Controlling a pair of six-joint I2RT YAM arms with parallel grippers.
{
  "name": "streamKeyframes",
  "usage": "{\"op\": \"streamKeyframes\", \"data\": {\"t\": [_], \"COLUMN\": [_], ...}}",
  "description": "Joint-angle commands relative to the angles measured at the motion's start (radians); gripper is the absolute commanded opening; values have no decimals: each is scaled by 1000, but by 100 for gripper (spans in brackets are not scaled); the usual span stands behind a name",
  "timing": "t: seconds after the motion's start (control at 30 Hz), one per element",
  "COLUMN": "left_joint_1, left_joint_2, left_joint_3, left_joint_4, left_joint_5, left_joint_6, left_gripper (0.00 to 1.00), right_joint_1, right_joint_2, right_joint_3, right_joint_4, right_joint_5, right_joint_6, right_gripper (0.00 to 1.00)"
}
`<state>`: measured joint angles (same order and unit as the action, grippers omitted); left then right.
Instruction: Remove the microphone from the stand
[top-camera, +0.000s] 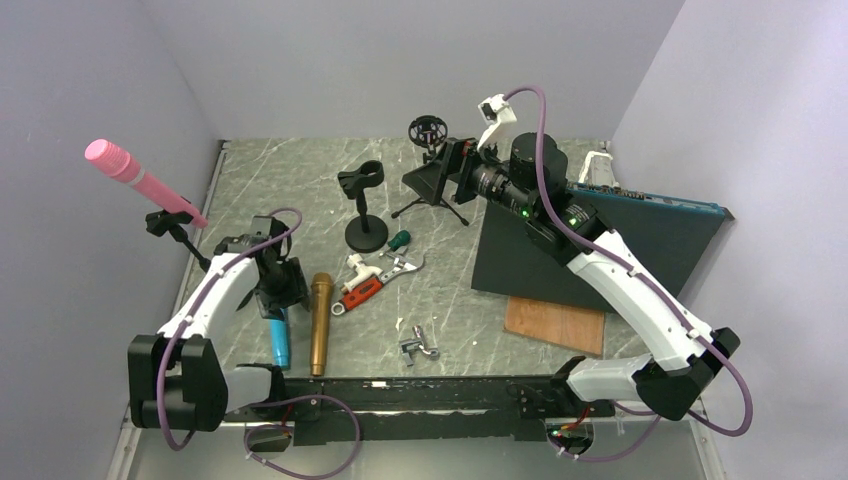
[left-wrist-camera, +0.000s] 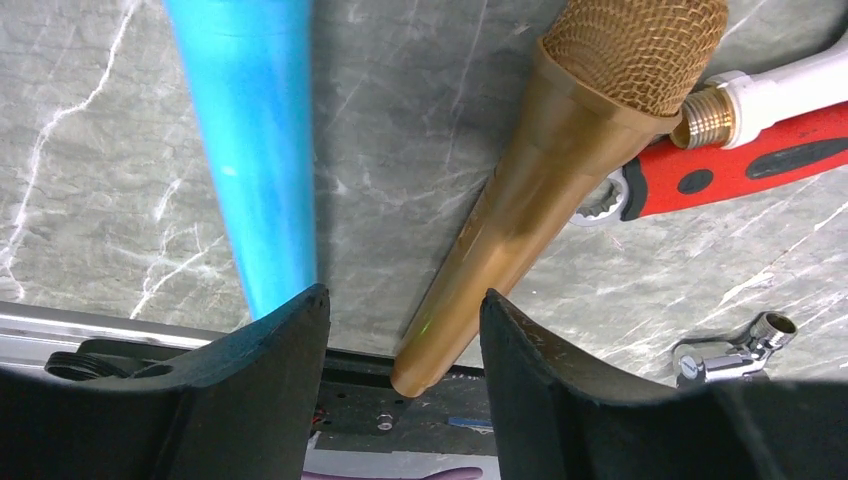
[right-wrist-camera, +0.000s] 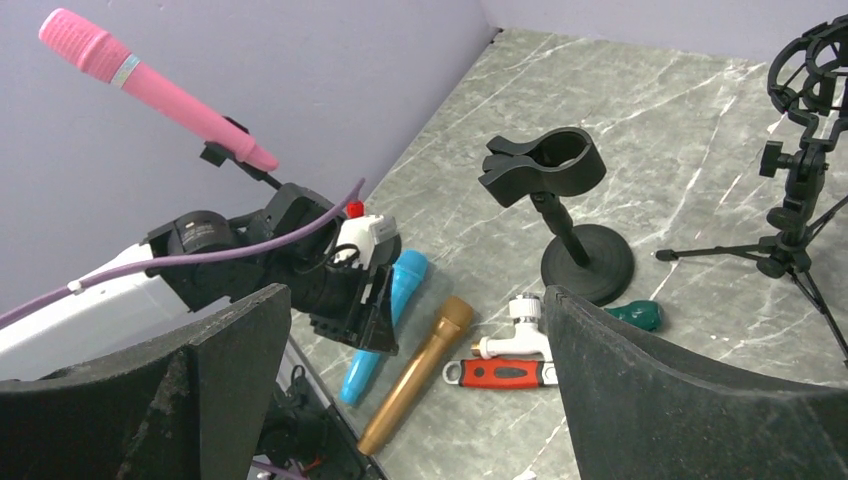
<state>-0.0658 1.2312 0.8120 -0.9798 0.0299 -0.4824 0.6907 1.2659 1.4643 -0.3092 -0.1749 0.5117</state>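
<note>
Left jaws parted, empty, blue microphone (top-camera: 279, 340) just outside them on counter (top-camera: 480, 310); right jaws wide, empty. Pink microphone (top-camera: 140, 178) clipped in stand (top-camera: 172, 226), above-left of left jaws. Risk: hard pull tips stand.

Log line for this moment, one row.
pink microphone: in stand | blue microphone, gold microphone: on table | left claw: open above blue microphone | right claw: open, empty
</note>
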Motion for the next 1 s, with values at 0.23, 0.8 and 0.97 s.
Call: {"op": "streamKeyframes", "data": {"t": [0.23,0.8,0.97], "left_joint_1": [4,4,4], "left_joint_2": [-238,-423,-490], "left_joint_3": [130,729,699], "left_joint_4": [47,86,187], "left_joint_5": [180,-311,-449], "left_joint_6": [-10,-47,31], "left_gripper": [70,82,88], "right_joint_1": [-4,-10,-11], "right_joint_2": [-45,-10,-21], "right_joint_3": [43,145,137], "right_joint_4": [-103,-189,-191], "right_joint_5": [50,17,0], "right_joint_6": [-29,-90,-97], "right_gripper": [98,99,99]}}
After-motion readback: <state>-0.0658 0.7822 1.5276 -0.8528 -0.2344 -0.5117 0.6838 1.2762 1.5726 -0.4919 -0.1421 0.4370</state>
